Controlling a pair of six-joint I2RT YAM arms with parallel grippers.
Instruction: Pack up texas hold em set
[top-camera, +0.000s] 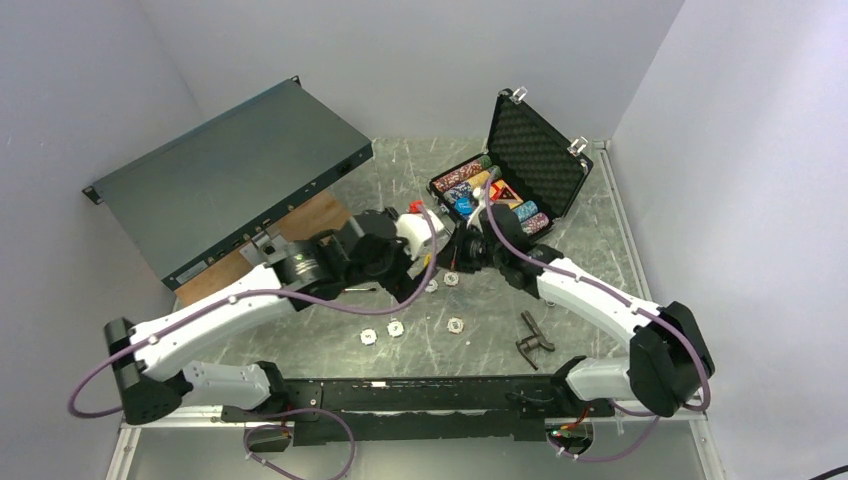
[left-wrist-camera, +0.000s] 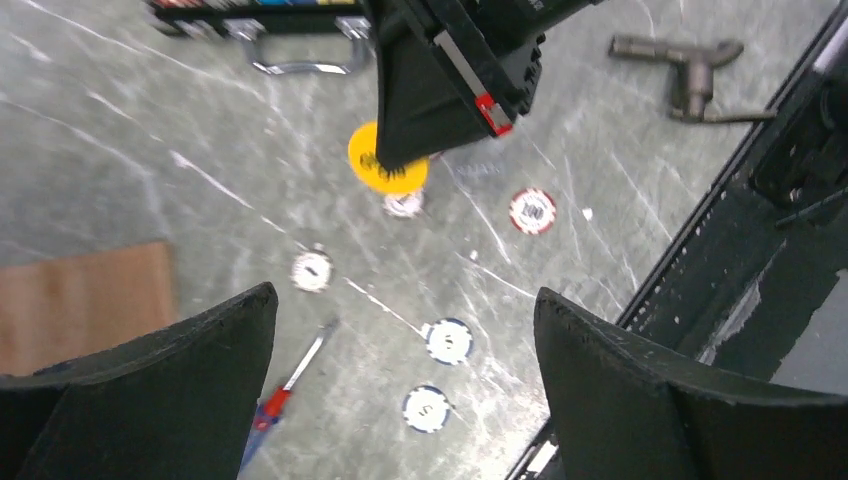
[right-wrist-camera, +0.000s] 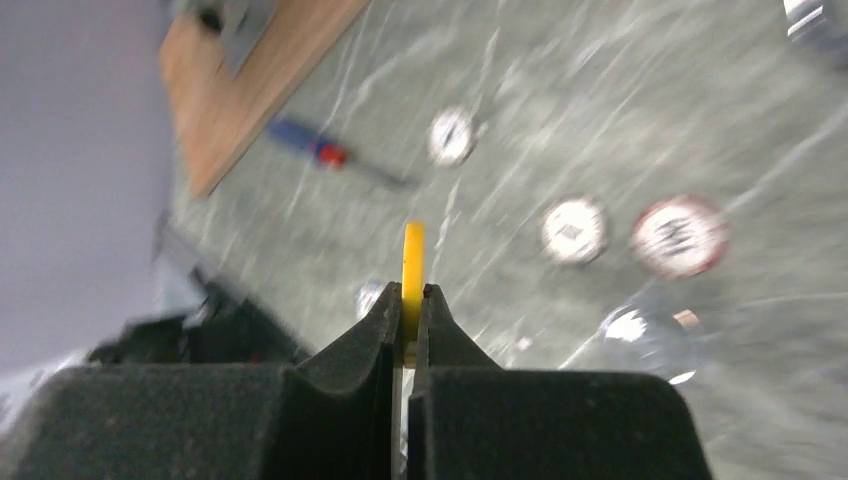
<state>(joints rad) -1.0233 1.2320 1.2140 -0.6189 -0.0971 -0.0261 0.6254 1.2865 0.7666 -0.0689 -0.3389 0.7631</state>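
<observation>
Above the scratched table, right gripper pinching a yellow disc edge-up, left gripper spread wide and empty, loose chips beneath

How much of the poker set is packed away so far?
Rows of poker chips already sit in the open black briefcase. The right gripper is pinching a yellow disc on edge. Several small chips lie loose on the table; the briefcase needs closing.

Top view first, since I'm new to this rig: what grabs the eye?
The open briefcase stands back right, rows of coloured chips inside. Before it the right gripper pinches a yellow disc by its edge, and loose chips lie scattered nearer the front.
</observation>
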